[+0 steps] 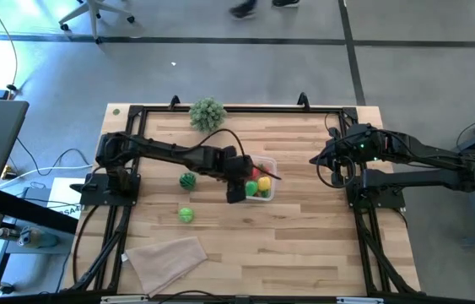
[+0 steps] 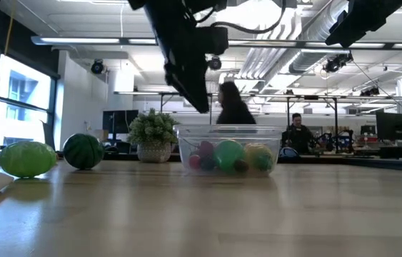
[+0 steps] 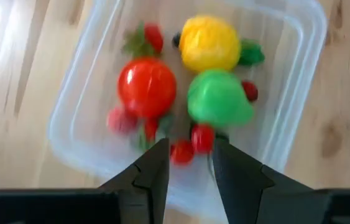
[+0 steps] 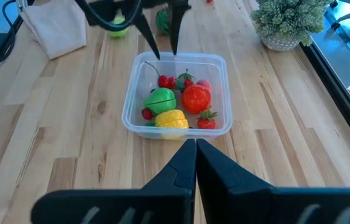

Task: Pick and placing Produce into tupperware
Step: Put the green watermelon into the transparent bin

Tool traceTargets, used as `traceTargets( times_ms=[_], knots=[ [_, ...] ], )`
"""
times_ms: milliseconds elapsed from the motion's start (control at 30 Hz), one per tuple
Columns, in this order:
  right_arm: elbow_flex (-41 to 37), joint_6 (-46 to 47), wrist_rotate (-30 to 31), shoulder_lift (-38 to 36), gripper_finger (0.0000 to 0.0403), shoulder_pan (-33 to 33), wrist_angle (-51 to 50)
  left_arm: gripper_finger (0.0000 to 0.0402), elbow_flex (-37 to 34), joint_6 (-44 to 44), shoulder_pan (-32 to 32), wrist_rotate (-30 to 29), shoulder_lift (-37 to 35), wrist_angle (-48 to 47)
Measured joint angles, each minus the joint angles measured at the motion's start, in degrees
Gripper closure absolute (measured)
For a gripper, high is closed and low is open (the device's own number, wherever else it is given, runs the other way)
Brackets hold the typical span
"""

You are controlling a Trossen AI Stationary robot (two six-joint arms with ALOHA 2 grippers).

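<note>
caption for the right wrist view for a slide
Left hand open above the tupperware holding mixed produce.

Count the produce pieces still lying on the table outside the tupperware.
3: a dark green striped ball left of the tupperware, a light green ball nearer the folded cloth, and a small red piece under the left arm. The left arm may hide others.
</note>
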Motion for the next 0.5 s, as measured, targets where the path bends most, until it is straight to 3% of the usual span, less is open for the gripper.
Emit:
traceTargets(
  times_ms=[167,333,500],
  knots=[
    [0.0,0.0,0.0,0.0,0.0401,0.0,0.0,0.0291,7.1,-13.8,0.0,0.7,0.0,-15.4],
    [0.0,0.0,0.0,0.0,0.0401,0.0,0.0,0.0291,12.7,-41.0,0.0,0.2,0.0,-24.9],
    [0.0,0.0,0.0,0.0,0.0401,0.0,0.0,0.0291,13.9,-66.5,0.0,1.1,0.0,-28.9]
  ],
)
